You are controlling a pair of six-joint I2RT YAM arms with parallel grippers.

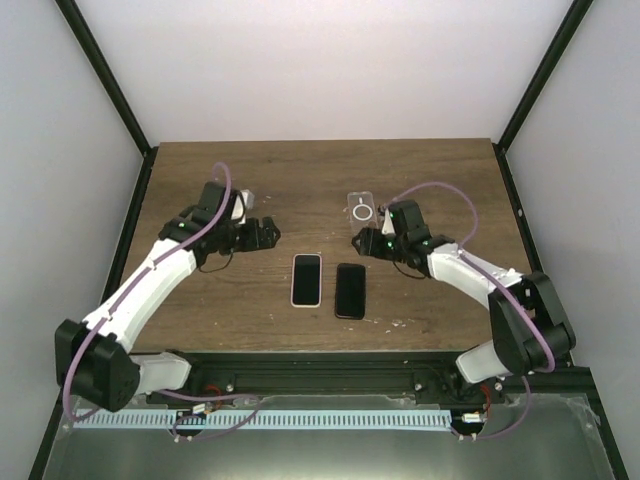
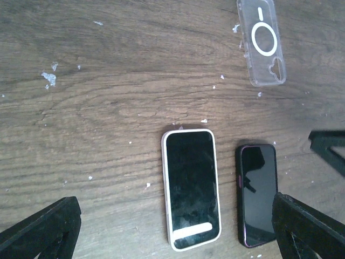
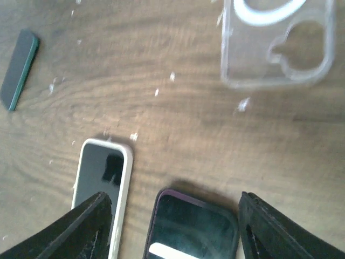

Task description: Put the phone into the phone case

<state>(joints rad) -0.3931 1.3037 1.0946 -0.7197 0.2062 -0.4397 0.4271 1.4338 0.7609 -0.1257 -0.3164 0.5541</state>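
Two phones lie face up side by side at the table's middle: one with a white rim [image 1: 306, 279] [image 2: 191, 189] [image 3: 102, 178] and one with a dark purple rim [image 1: 350, 290] [image 2: 257, 195] [image 3: 194, 226]. The clear phone case [image 1: 360, 208] [image 2: 262, 42] [image 3: 280, 48] lies empty behind them. My right gripper [image 1: 362, 240] [image 3: 180, 229] hovers open just above the dark phone's far end, holding nothing. My left gripper [image 1: 268, 232] [image 2: 178, 229] stands wide open to the left of the phones, also holding nothing.
Small white flecks are scattered over the brown table [image 1: 430, 180]. Black frame posts stand at the table's back corners.
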